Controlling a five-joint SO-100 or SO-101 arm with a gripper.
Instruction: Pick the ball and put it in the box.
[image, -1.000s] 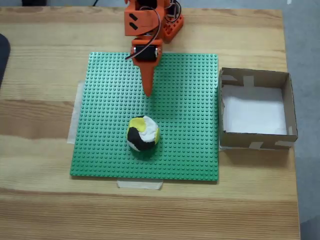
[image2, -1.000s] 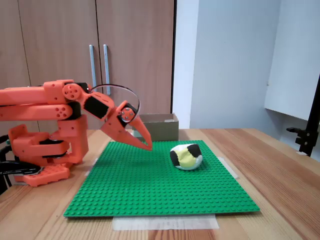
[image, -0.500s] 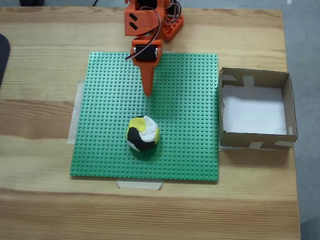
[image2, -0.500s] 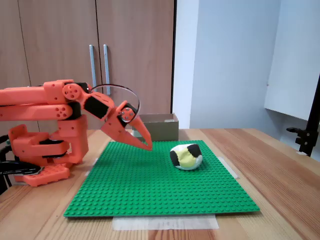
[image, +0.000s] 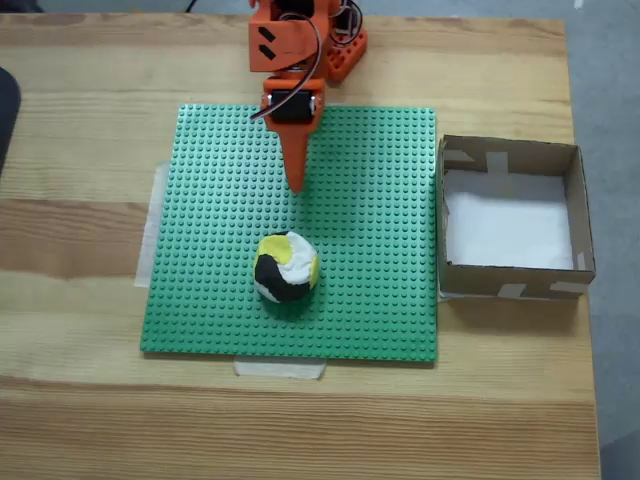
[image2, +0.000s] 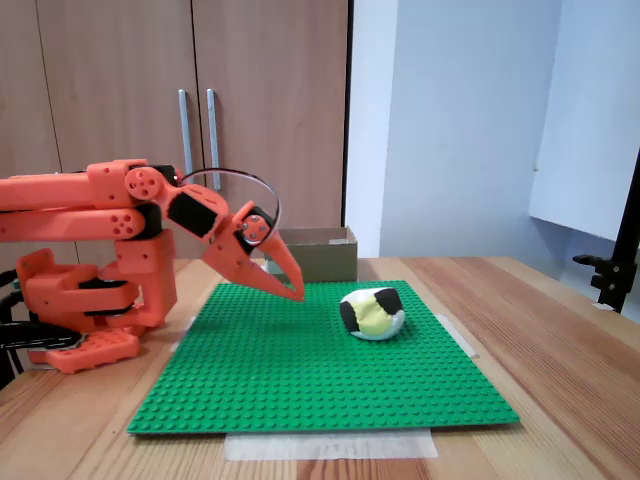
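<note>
In the low fixed view the ball (image2: 372, 312) sits nearest on the green studded baseplate (image2: 320, 370), which is taped to the wooden tabletop (image2: 560, 350). To its left and well apart, the orange claw (image2: 296, 293) hangs just above the plate with its fingers pressed together to a point, holding nothing. Farthest back stands the box (image2: 318, 254); from above, the box (image: 575, 215) lies just beside the plate's right edge, its white bottom bare.
</note>
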